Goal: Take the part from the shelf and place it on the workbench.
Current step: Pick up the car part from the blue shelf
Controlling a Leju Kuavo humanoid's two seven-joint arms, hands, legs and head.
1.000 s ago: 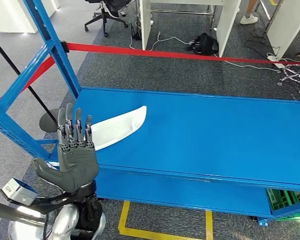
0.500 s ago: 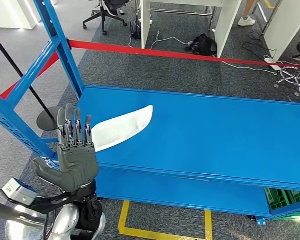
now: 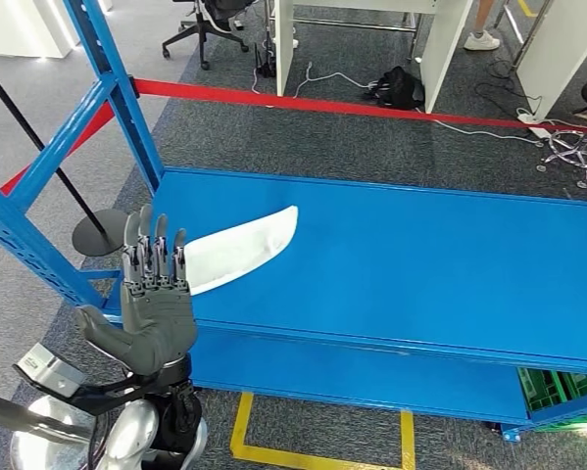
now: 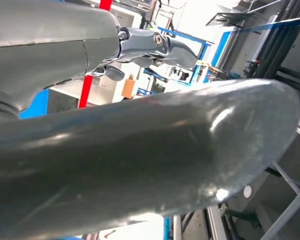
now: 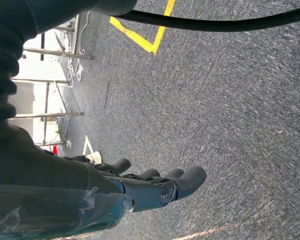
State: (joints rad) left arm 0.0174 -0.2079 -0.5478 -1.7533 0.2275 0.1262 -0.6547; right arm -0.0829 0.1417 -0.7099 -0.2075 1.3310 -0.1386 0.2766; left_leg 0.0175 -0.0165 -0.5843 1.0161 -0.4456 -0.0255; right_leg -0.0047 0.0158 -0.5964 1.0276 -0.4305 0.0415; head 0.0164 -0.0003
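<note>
the white part (image 3: 234, 252) is lying flat on the blue shelf (image 3: 423, 264), toward its 9 o'clock end, its long curved shape running from about 8 o'clock up to 2 o'clock. the left hand (image 3: 155, 304) is hovering at the shelf's front edge, just at the part's 8 o'clock end, fingers (image 3: 155, 245) standing straight and spread, thumb out to 9 o'clock, holding nothing; its fingertips are overlapping the part's near end in the head view, though contact cannot be told. the right hand (image 5: 140, 187) is hanging over grey carpet (image 5: 235, 125), fingers extended and empty. a red barrier tape (image 3: 334, 106) is stretching behind the shelf at 12 o'clock.
</note>
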